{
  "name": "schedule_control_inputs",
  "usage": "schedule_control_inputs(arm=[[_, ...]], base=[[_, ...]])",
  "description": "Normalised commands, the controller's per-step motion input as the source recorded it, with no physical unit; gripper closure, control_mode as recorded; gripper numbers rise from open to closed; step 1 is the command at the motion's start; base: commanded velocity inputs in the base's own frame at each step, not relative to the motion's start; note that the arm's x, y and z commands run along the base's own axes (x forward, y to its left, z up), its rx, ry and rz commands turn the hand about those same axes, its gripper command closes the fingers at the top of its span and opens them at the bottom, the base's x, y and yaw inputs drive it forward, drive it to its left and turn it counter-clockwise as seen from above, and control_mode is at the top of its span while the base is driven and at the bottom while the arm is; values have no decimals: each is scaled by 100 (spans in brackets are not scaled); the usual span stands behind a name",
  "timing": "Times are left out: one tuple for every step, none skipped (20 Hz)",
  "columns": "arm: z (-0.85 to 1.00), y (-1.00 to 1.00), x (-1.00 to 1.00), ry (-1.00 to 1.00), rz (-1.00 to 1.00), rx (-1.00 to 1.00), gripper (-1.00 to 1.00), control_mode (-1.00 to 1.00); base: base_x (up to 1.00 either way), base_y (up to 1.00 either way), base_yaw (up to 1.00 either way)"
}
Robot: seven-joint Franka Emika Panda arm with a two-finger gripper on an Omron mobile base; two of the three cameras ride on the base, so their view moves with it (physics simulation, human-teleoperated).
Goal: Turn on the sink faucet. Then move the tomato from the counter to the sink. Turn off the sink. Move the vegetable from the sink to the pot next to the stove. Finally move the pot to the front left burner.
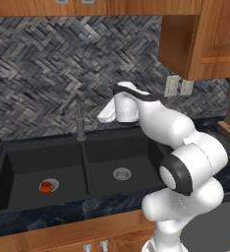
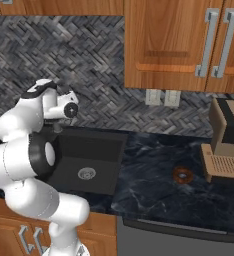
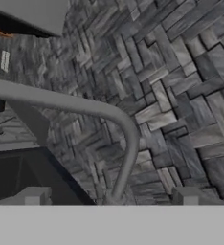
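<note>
Gripper [image 3: 109, 197] is hovering with its jaws spread wide, gripping nothing, right by the faucet [image 1: 80, 118] at the back edge of the sink [image 1: 87, 167]. In the hand view the faucet's curved neck [image 3: 126, 143] is arcing between the fingertips [image 3: 35, 196] against the herringbone backsplash [image 1: 48, 64]. Tomato [image 1: 46, 186] is sitting on the drain in the sink's left basin. Another round reddish thing [image 2: 182, 175] is lying on the dark tabletop [image 2: 154, 170], right of the sink.
</note>
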Motion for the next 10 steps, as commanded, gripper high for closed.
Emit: schedule_control_inputs(arm=[[24, 29, -33, 32, -10, -5, -100, -100], [19, 28, -39, 30, -11, -5, -100, -100], [8, 31, -45, 26, -12, -7, -100, -100], [2, 32, -46, 25, -12, -8, -100, -100], [0, 35, -48, 25, -14, -8, -100, -100], [0, 40, -50, 25, -16, -9, -100, -100], [0, 41, -51, 25, -17, -9, -100, -100], [-2, 47, -50, 25, -18, -9, -100, -100], [-6, 48, -50, 24, -19, -9, -100, -100], [-16, 48, -49, 22, -20, -10, -100, -100]], base=[[0, 0, 0], [0, 0, 0], [0, 0, 0], [0, 0, 0], [0, 0, 0], [0, 0, 0], [0, 0, 0], [0, 0, 0], [0, 0, 0], [0, 0, 0]])
